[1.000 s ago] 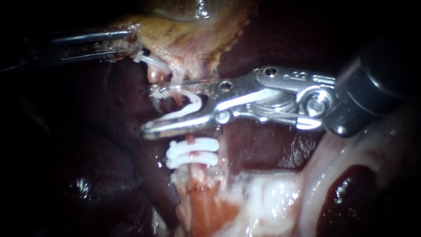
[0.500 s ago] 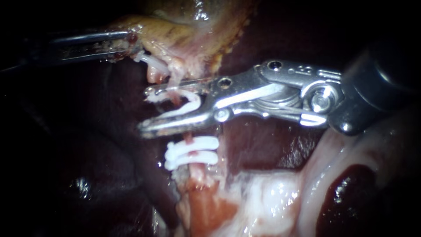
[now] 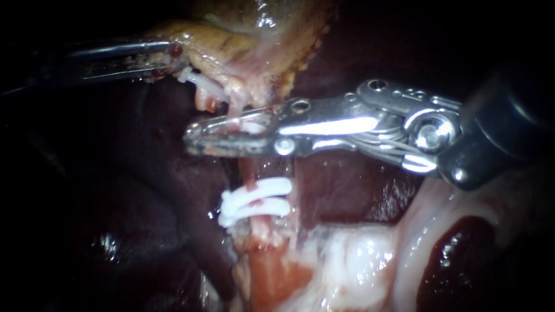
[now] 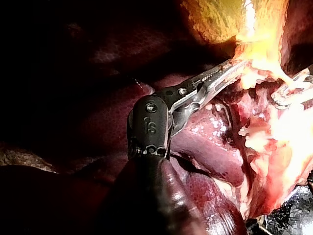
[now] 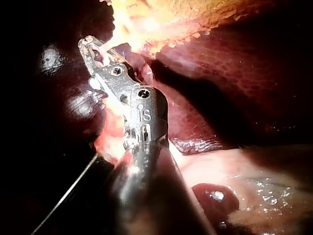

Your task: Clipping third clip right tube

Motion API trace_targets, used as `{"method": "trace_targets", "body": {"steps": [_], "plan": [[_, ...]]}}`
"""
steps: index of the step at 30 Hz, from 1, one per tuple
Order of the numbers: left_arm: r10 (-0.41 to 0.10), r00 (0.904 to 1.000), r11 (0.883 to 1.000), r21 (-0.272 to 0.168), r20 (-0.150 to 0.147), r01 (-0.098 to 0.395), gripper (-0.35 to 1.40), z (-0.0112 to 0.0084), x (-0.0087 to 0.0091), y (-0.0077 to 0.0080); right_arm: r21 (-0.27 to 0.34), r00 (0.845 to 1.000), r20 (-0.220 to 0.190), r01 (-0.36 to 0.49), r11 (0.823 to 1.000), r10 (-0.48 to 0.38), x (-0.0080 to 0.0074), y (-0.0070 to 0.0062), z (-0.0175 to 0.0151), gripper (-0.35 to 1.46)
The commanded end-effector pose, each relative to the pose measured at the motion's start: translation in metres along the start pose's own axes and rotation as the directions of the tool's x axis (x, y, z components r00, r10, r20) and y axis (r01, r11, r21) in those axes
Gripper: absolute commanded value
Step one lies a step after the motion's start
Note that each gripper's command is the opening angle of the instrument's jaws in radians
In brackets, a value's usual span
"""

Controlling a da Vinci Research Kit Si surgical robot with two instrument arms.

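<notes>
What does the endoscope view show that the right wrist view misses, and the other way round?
Only the endoscope view: two white plastic clips on the pale pink tube, a third white clip squeezed between the jaws of the right instrument's silver metal tool, and the left instrument's tool gripping the yellowish gallbladder. Only the right wrist view: a thin straight strand beside the shaft; I cannot tell what it is. Both: that right tool, the gallbladder, the dark red liver and pale glistening tissue with a dark red patch.
</notes>
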Motion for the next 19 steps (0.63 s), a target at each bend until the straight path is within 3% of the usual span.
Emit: {"method": "trace_targets", "body": {"steps": [1, 19], "plan": [[0.000, 1.0000, 1.000, 0.000, 0.000, 0.000, -0.35, 0.0000, 0.0000, 0.0000, 0.000, 1.000, 0.000, 0.000, 1.000, 0.000, 0.0000, 0.0001, -0.0001, -0.35], [0.000, 1.0000, 1.000, 0.000, 0.000, 0.000, -0.35, 0.0000, 0.0000, 0.0000, 0.007, 1.000, 0.003, -0.028, 1.000, 0.028, -0.0003, 0.0004, -0.0002, -0.35]]}}
